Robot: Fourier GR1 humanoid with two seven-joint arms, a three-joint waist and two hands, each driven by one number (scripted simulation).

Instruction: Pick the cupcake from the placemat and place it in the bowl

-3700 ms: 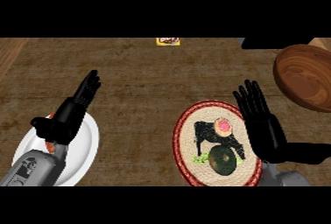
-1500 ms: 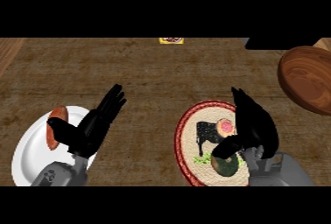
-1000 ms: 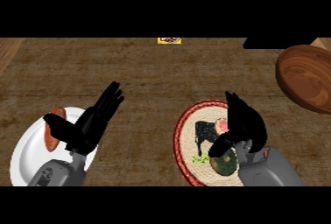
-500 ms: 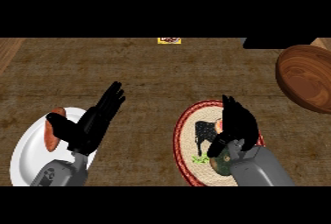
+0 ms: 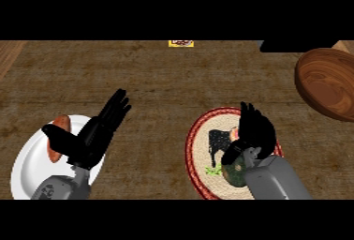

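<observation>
On the wooden desk point(image 5: 173, 84), the right hand point(image 5: 254, 129) curls over the cupcake point(image 5: 236, 133) on the placemat point(image 5: 200, 154); the left hand point(image 5: 93, 133) rests open above a plate point(image 5: 27, 164).

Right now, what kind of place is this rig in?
Most likely a kitchen or dining counter: a wood-grain top carrying a white plate, a round woven placemat and a wooden bowl.
</observation>
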